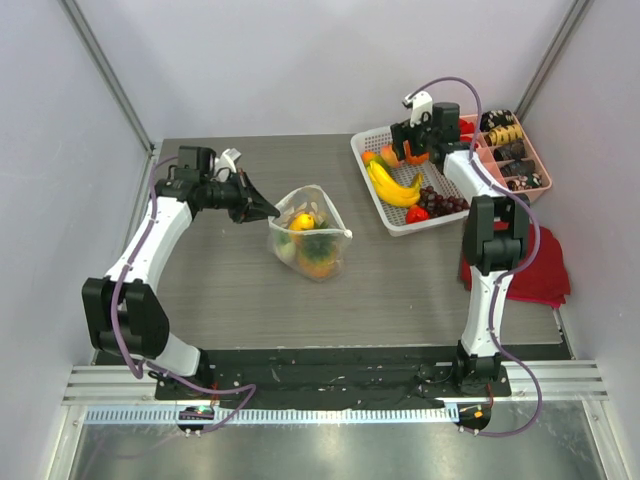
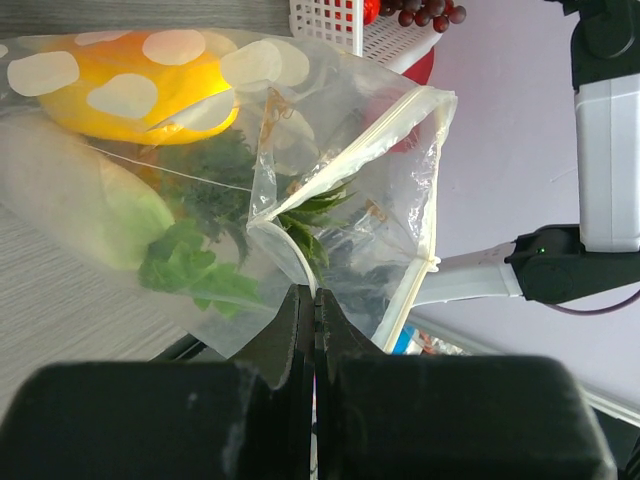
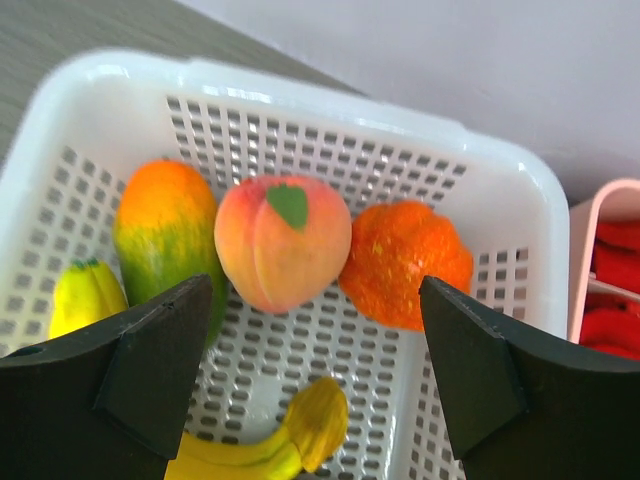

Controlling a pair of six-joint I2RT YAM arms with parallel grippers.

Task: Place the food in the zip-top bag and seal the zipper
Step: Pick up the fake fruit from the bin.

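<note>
Judging by how things lie, loading is the step in hand. The zip-top bag [image 1: 310,235] stands near the middle of the counter [image 1: 230,290] with its mouth gaping upward. The left hand [image 1: 262,208] pinches the bag's rim at its 9 o'clock side, fingers closed tight on the film with no gap between them. Inside lie a yellow-orange fruit [image 2: 130,95] and a white radish [image 2: 70,200] with green leaves. The zipper [image 2: 360,150] is unpressed, its two strips well apart.

At 1 o'clock on the counter, the right hand [image 1: 412,145] hangs over the white basket [image 1: 358,140], fingers spread wide and holding nothing. Its wrist view sets the peach [image 3: 283,240] between them, with a green-orange mango [image 3: 165,235] just beside it at 9 o'clock and the orange scaly fruit [image 3: 405,262] at 3 o'clock.

The next move likely calls for a straight descent onto the peach. The fingers must slip into the narrow gaps beside its neighbours before closing, and the peach then travels toward 8 o'clock to the open mouth. Sealing looks some way off, since more food lies in the basket.
</note>
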